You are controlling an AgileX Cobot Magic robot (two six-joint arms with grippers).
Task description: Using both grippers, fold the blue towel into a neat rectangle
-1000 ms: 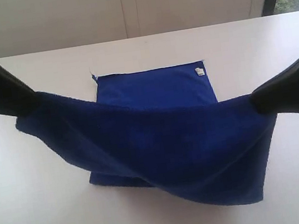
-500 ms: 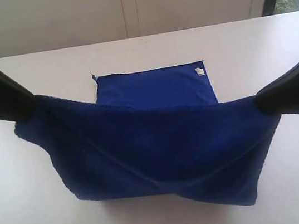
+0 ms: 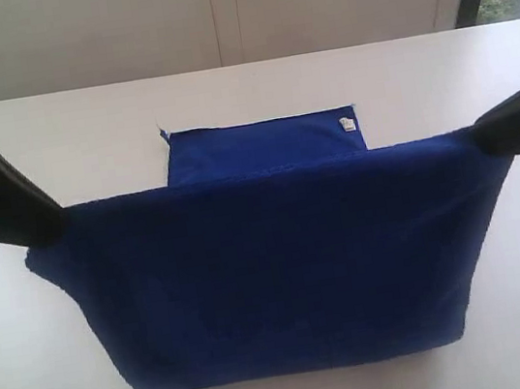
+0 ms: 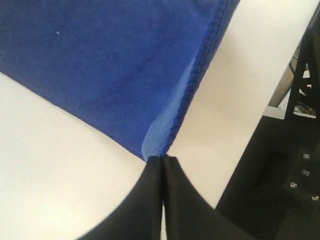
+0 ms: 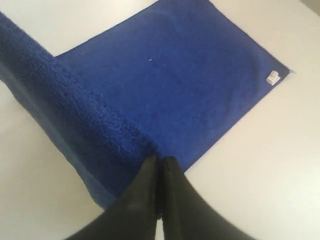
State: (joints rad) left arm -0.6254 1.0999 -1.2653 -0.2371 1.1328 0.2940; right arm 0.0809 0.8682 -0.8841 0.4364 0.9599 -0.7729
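Status: left gripper (image 3: 58,220) and right gripper (image 3: 481,134) each clamped on 1 corner of the blue towel (image 3: 281,270). One half hangs taut, the rest lies flat on the table (image 3: 83,123). Carry both level and land the held edge flush on the white tag (image 3: 347,124) edge.

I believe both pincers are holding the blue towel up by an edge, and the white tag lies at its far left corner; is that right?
Nearly. The white tag lies at the far right corner of the blue towel, not the left, as the exterior view shows. The left pincer and right pincer do hold an edge up.
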